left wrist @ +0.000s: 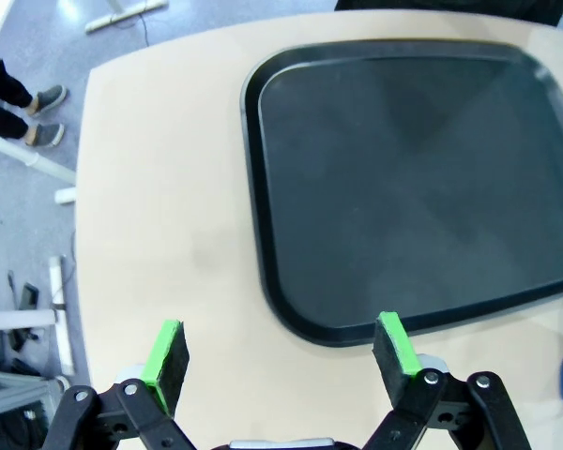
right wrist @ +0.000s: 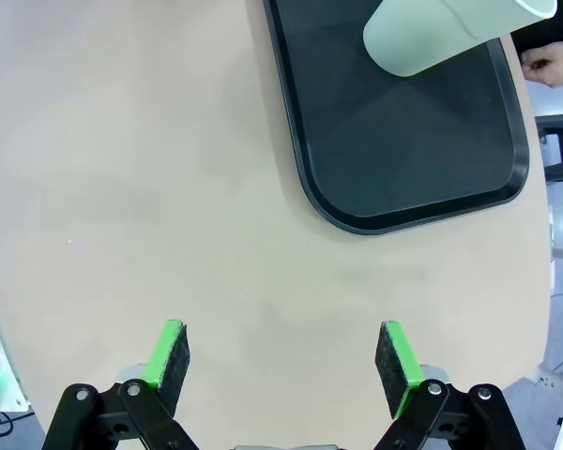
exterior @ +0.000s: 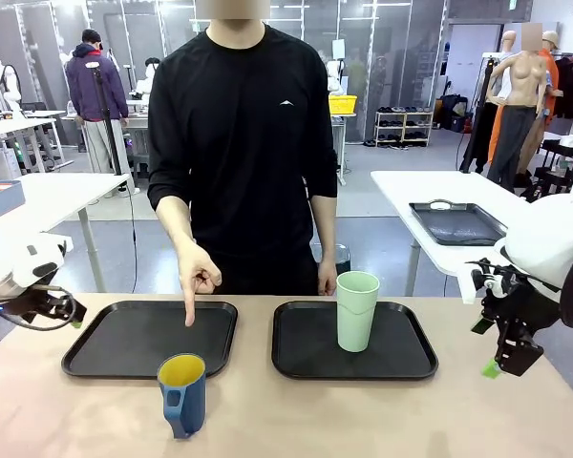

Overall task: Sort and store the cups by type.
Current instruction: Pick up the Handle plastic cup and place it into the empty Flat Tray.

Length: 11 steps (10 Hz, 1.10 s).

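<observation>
Front view: the blue mug (exterior: 182, 393) stands lower centre on the bench (exterior: 363, 420), handle toward the camera — a careless grasp could tip it or brush the person's hand (exterior: 197, 277) pointing into the left tray (exterior: 105, 348). Both pairs of jaws stand apart, empty. The mug is yellow inside; the mint tumbler (exterior: 356, 311) stands upright on the right tray (exterior: 406, 358).

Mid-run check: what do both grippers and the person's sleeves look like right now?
The left gripper and right gripper are black, linked two-finger frames with bright green pads, mounted on smooth white arms. The person's sleeves are long and black.
</observation>
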Tool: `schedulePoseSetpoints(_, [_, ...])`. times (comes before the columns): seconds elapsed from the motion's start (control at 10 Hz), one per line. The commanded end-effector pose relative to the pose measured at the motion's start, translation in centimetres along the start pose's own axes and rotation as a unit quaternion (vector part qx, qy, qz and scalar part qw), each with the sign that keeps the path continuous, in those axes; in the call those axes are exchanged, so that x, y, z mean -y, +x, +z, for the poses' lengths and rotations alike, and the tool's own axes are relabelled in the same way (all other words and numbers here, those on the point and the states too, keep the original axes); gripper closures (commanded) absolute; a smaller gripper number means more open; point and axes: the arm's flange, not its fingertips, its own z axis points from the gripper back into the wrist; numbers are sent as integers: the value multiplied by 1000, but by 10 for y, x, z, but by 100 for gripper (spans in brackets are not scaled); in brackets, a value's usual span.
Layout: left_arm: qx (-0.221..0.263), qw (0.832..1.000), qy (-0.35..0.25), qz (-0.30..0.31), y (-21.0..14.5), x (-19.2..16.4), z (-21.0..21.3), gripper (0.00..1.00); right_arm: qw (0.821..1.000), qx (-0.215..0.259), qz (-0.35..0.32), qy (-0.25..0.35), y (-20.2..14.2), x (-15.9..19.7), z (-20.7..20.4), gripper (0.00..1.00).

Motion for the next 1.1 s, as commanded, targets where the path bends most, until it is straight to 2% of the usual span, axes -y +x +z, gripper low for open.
schedulePoseSetpoints(0.0, [1,989,25,-149,-4,-19,8,0,1000,-6,-4,-4,0,1,-3,0])
schedulePoseSetpoints(0.1, [-14,971,36,-235,-7,-21,9,0,1000,-6,-4,-4,0,1,-3,0])
schedulePoseSetpoints(0.2, [-23,949,19,-315,-9,-20,13,0,1000,-6,-4,-4,0,1,-3,0])
schedulePoseSetpoints(0.3, [-47,917,-17,-396,-11,-16,16,0,1000,-6,-4,-4,0,1,-3,0])
schedulePoseSetpoints(0.4, [-63,881,-16,-468,-14,-11,19,0,1000,-6,-4,-4,0,1,-3,0])
schedulePoseSetpoints(0.5, [-39,856,-40,-513,-15,-2,26,0,1000,-6,-4,-4,0,1,-3,0])
schedulePoseSetpoints(0.7, [-39,817,-98,-566,-20,14,31,0,1000,-6,-4,-4,0,1,-3,0])
schedulePoseSetpoints(0.9, [-36,799,-119,-589,-24,24,28,0,1000,-6,-4,-4,0,1,-3,0])
schedulePoseSetpoints(1.0, [-42,801,-123,-585,-25,29,26,0,1000,-6,-4,-4,0,1,-3,0])
